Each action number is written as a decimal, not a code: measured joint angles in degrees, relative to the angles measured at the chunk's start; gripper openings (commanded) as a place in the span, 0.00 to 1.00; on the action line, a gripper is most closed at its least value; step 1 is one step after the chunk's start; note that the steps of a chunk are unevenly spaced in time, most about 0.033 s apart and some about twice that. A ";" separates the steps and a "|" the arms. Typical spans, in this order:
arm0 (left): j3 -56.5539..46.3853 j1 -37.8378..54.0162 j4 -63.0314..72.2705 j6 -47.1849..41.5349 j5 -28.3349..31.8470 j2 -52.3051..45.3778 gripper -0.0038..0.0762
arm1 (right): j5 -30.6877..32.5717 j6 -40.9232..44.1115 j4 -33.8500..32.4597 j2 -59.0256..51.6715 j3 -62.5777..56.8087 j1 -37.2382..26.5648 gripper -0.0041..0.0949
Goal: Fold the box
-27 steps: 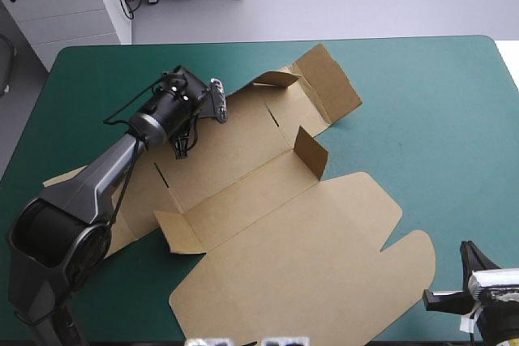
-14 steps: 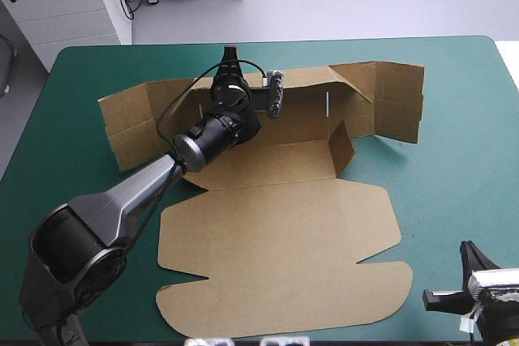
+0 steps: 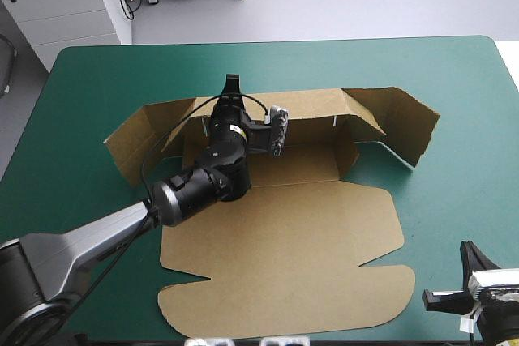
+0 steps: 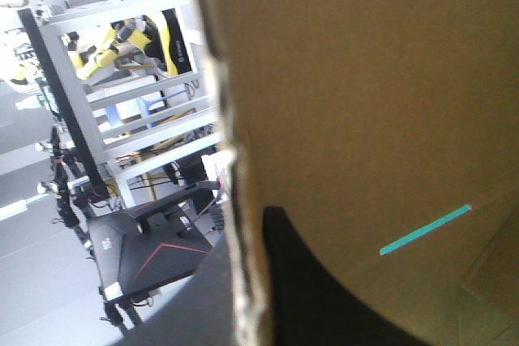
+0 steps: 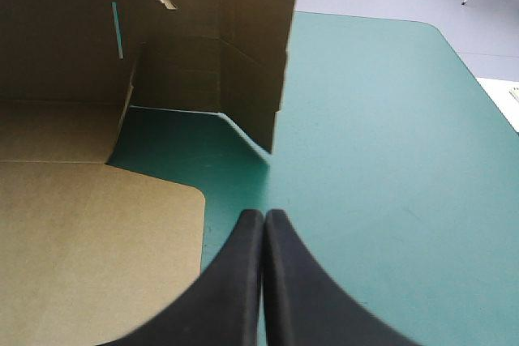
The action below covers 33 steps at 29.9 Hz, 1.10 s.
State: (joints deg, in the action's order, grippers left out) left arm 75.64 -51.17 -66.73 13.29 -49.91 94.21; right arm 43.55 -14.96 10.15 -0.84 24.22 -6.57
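While the box lies at the middle of the teal-green surface, its far wall stands raised and the broad lid lies flat toward the near edge. The left fingers are clamped on the far wall's top edge, left of its middle. In the left wrist view one black finger presses the inner face of the board, whose raw edge runs between the fingers, and a slot shows teal-green through it. The right wing angles out toward the right edge and the left wing toward the left. A short flap stands upright inside the right end. Bare cover runs in a strip beyond the far wall and, wider, on the right side. The right fingers are pressed together at the near right corner, apart from the lid's rounded corner, with open cover ahead of them.
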 measured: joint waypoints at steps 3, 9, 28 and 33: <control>-5.45 -2.51 -8.08 -6.97 0.50 -2.05 0.04 | 0.00 0.00 0.00 0.00 0.00 0.00 0.02; -14.63 -5.19 -22.97 -21.10 0.37 -3.96 0.04 | 0.00 0.00 0.00 0.00 0.00 0.00 0.02; -21.17 -6.68 -28.48 -28.20 -3.07 -5.40 0.04 | 0.00 0.00 0.00 0.00 0.00 0.00 0.02; -19.54 -6.68 -28.48 -28.53 -2.99 -5.40 0.04 | 3.49 2.53 0.15 5.58 2.28 0.00 0.02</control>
State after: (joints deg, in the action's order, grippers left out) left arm 56.10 -57.85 -95.22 -15.24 -52.90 88.81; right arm 47.04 -12.44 10.31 4.74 26.50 -6.57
